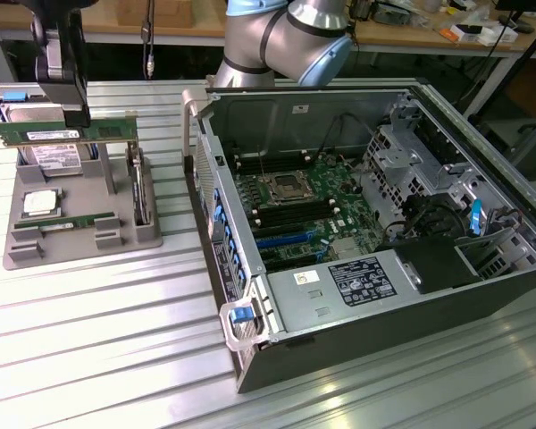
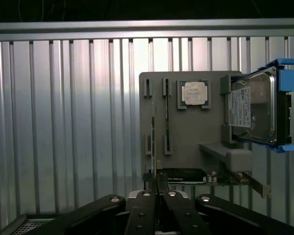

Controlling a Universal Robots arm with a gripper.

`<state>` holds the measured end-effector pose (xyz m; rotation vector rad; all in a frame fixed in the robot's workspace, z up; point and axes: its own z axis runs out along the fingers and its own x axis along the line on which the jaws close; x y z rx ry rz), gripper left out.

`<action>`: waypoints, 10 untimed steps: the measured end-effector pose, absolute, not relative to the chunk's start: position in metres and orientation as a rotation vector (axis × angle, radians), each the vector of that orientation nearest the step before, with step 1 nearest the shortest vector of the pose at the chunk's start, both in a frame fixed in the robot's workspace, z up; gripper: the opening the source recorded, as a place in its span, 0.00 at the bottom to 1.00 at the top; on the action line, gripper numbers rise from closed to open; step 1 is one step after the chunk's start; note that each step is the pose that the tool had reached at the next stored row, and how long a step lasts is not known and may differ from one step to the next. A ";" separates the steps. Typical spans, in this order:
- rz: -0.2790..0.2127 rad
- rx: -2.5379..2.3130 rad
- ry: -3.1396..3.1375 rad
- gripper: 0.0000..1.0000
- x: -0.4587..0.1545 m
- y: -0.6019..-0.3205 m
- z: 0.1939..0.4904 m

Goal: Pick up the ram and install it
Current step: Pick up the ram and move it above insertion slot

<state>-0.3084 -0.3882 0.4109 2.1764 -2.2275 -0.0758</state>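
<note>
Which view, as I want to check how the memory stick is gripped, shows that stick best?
The exterior view. There the memory stick shows its long green side and white label, clamped in the gripper above the grey tray. The wrist view gives its thin edge, running away from the jaws.
</note>
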 end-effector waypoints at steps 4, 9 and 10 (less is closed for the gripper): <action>-0.076 2.176 -2.228 0.12 -0.300 -0.388 0.411; -0.076 2.176 -2.228 0.12 -0.288 -0.388 0.411; -0.076 2.176 -2.227 0.12 -0.285 -0.388 0.411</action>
